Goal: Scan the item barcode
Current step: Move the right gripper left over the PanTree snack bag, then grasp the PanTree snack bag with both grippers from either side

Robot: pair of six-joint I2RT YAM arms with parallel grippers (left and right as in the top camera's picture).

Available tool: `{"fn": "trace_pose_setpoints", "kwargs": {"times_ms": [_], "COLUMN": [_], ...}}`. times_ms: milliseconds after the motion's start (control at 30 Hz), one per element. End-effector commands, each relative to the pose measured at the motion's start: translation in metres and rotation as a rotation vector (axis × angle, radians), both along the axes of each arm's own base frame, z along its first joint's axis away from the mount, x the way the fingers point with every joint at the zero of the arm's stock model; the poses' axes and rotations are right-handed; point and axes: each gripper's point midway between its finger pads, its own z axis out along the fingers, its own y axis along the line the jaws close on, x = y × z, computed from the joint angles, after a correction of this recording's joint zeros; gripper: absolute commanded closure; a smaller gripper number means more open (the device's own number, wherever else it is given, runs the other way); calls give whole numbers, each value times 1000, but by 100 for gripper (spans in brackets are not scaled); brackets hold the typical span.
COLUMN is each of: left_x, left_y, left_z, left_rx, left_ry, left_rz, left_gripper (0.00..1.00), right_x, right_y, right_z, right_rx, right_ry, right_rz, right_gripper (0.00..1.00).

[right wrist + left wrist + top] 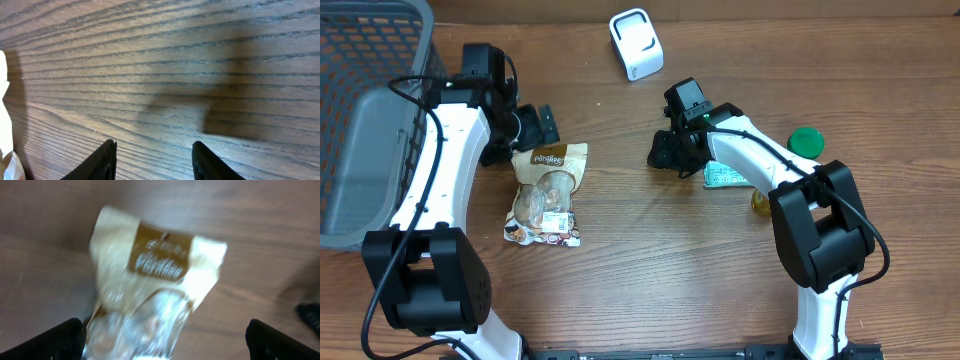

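The item, a cream and brown snack bag with a clear window, lies flat on the wooden table left of centre. In the left wrist view the bag is blurred and fills the middle. My left gripper hovers just beyond the bag's top end, and its dark fingers stand wide open with nothing gripped. The white scanner stands at the back centre. My right gripper is low over bare wood right of the bag. Its fingers are apart with only table between them. No barcode is readable.
A grey mesh basket fills the left edge. By the right arm lie a green lid, a teal packet and a small yellow thing. A white edge shows at the far left of the right wrist view.
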Motion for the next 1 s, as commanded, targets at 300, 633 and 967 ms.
{"fn": "trace_pose_setpoints", "kwargs": {"times_ms": [300,633,967], "left_x": [-45,-61,-55], "left_y": [53,13,-60], "left_z": [-40,-98,-97], "left_rx": [295,84,-114], "left_ry": [160,166,85], "left_rz": [160,52,-235], "left_gripper": [96,96,96], "right_x": [-2,-3,-5], "right_y": [3,2,1], "right_z": [-1,-2,-2], "right_rx": [11,8,4], "right_ry": [5,12,18], "right_rz": [11,13,13], "right_gripper": [50,48,42]}}
